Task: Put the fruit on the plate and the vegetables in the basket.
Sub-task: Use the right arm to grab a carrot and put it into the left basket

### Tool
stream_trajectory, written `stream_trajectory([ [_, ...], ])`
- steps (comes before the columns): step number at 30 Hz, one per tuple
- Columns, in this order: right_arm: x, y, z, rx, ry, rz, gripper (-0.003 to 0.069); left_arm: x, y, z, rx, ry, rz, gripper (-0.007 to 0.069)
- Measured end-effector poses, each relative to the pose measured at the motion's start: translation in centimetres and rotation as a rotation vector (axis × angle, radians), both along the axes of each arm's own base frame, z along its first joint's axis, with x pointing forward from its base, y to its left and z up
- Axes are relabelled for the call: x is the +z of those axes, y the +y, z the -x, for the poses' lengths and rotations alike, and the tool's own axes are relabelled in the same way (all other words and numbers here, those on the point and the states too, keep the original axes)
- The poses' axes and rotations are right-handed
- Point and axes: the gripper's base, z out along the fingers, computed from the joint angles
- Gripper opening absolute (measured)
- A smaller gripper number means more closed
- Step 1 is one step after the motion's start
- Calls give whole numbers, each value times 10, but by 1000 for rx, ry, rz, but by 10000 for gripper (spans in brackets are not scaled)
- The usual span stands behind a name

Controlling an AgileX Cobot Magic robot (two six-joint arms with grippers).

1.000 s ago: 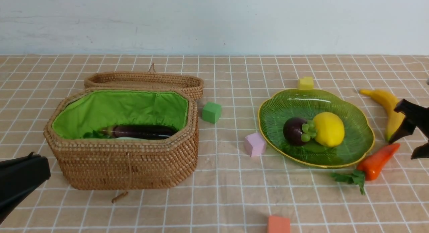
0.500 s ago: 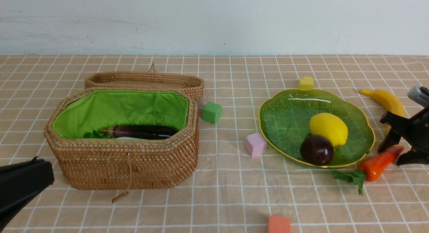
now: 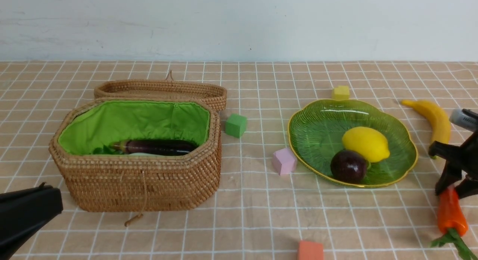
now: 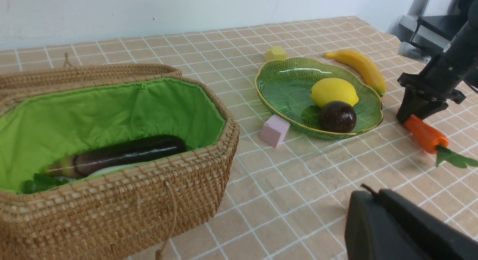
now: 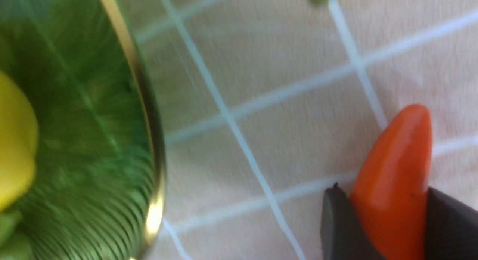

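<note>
The green plate (image 3: pixel 317 120) holds a yellow lemon (image 3: pixel 366 144) and a dark purple mangosteen (image 3: pixel 348 166). A banana (image 3: pixel 433 116) lies on the cloth to the plate's far right. My right gripper (image 3: pixel 452 189) is down at the right edge, shut on the tip of the orange-red carrot-like vegetable (image 3: pixel 451 212); both fingers press its sides (image 5: pixel 396 170), and its leaves point toward the near edge. The wicker basket (image 3: pixel 138 181) holds the eggplant (image 3: pixel 157 146) on a white radish (image 3: pixel 142 154). My left gripper (image 3: pixel 50 194) hovers shut and empty near the basket's front left.
The basket's lid (image 3: pixel 160 90) lies behind it. Foam cubes are scattered about: green (image 3: pixel 236 125), pink (image 3: pixel 283 161), yellow (image 3: pixel 340 92) and orange (image 3: pixel 310 250) at the near edge. The table's right edge is close to the right gripper.
The right gripper dropped toward the near right and closed on the carrot-like vegetable, which swung so its leaves point forward. The mangosteen rolled to the plate's front. The left gripper barely moved.
</note>
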Motion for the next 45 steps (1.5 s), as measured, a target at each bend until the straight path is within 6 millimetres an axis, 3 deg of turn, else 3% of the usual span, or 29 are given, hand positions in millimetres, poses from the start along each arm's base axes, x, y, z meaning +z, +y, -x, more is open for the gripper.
stream_trajectory([
  [4, 30, 3, 12, 25, -5, 3, 255, -1, 0, 0, -1, 5, -21, -6],
  [7, 71, 13, 29, 52, -33, 5, 255, -2, 2, 0, 8, -4, -51, -6],
  [9, 103, 29, 41, 91, -96, 10, 255, -3, 3, -1, 13, -10, -71, -6],
  [13, 160, 93, 49, 261, -324, -41, 255, -3, 5, -2, 30, -31, -115, -6],
  [16, 205, 164, 43, 462, -568, -126, 255, -1, 8, -4, 55, -65, -145, -6],
  [17, 207, 168, 43, 473, -582, -132, 255, -1, 8, -4, 56, -67, -144, -6],
  [18, 223, 204, 37, 553, -689, -180, 255, 0, 9, -5, 70, -80, -144, -6],
  [19, 230, 224, 33, 600, -746, -203, 255, 1, 9, -5, 78, -88, -142, -5],
  [20, 235, 232, 33, 615, -771, -210, 255, 1, 9, -5, 79, -89, -141, -5],
  [21, 235, 259, 23, 673, -824, -233, 255, 2, 10, -6, 91, -100, -136, -6],
  [24, 227, 308, 5, 786, -913, -247, 255, 3, 10, -6, 97, -106, -133, -6],
  [27, 206, 357, -12, 924, -1009, -240, 255, 3, 10, -6, 99, -106, -133, -6],
  [29, 202, 370, -16, 966, -1051, -235, 255, 3, 10, -6, 99, -106, -133, -6],
  [31, 185, 402, -20, 1089, -1128, -238, 255, 3, 10, -6, 99, -105, -133, -6],
  [34, 176, 425, -17, 1203, -1214, -234, 255, 3, 10, -6, 99, -105, -133, -6],
  [40, 153, 449, -11, 1392, -1293, -160, 257, 3, 11, -6, 100, -107, -134, -4],
  [44, 147, 451, -14, 1411, -1302, -137, 356, 3, 11, -6, 100, -107, -134, -1],
  [45, 147, 450, -15, 1413, -1301, -135, 449, 3, 11, -6, 100, -107, -134, 0],
])
